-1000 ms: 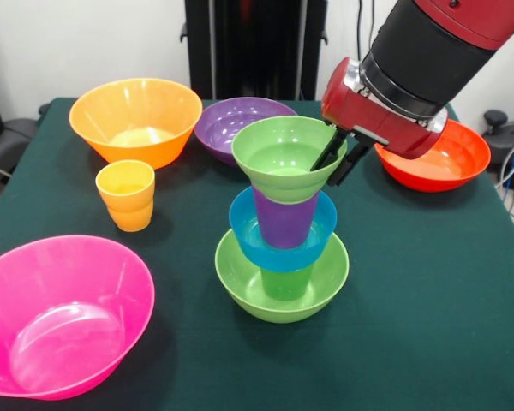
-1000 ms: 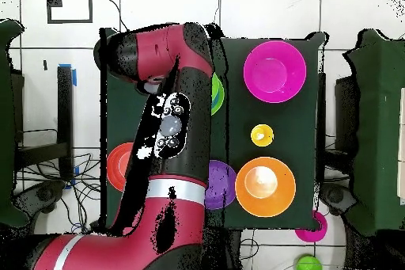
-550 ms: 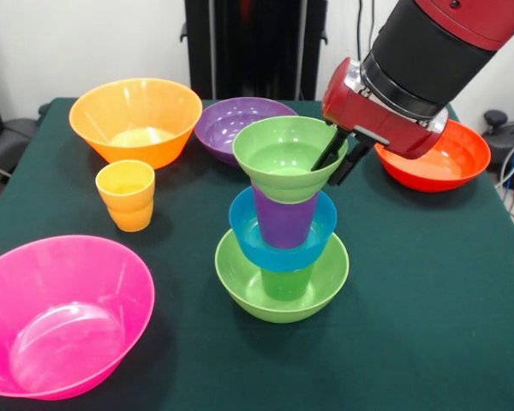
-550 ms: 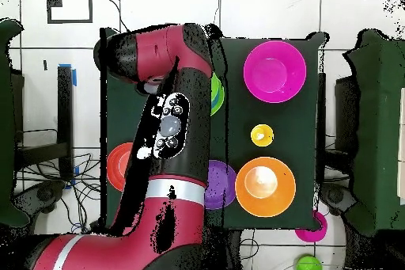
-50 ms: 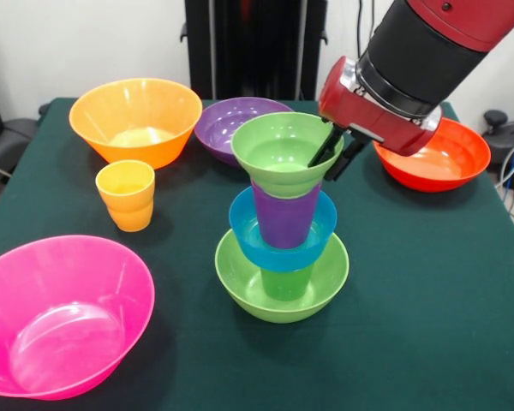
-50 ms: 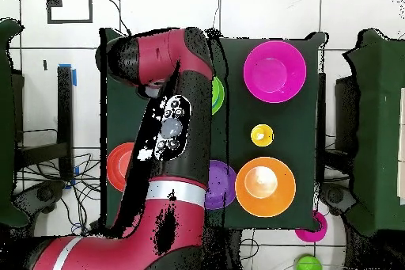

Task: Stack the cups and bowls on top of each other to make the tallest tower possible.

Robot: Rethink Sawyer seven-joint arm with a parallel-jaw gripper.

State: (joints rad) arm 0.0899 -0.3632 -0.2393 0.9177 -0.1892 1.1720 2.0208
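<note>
**Spotter:** What are the jaws doing?

**Operator:** I see the gripper (image 5: 331, 152) with its two dark fingers (image 5: 320, 151) straddling the right rim of the small green bowl (image 5: 284, 154), one inside, one outside. I can't tell whether they pinch the rim.

**Spotter:** And the tower?

**Operator:** The tower (image 5: 283, 227) stands upright near the middle of the surface, long axis vertical, every mouth facing up: lime-green bowl (image 5: 240, 278), green cup (image 5: 286, 282), blue bowl (image 5: 244, 229), purple cup (image 5: 284, 218), then the small green bowl, which tips slightly.

**Spotter:** Around it?

**Operator:** On the dark green surface (image 5: 428, 300) I have the yellow-orange cup (image 5: 126, 195) standing apart to the picture's left, the pink bowl (image 5: 60, 315) in front of it, and the orange bowl (image 5: 135, 120), purple bowl (image 5: 231, 120) and red-orange bowl (image 5: 441, 158) along the far side. From overhead, pale floor tiles and cables surround it.

**Spotter:** Arm?

**Operator:** The red and black arm (image 5: 428, 60) slants down from the picture's upper right.
</note>
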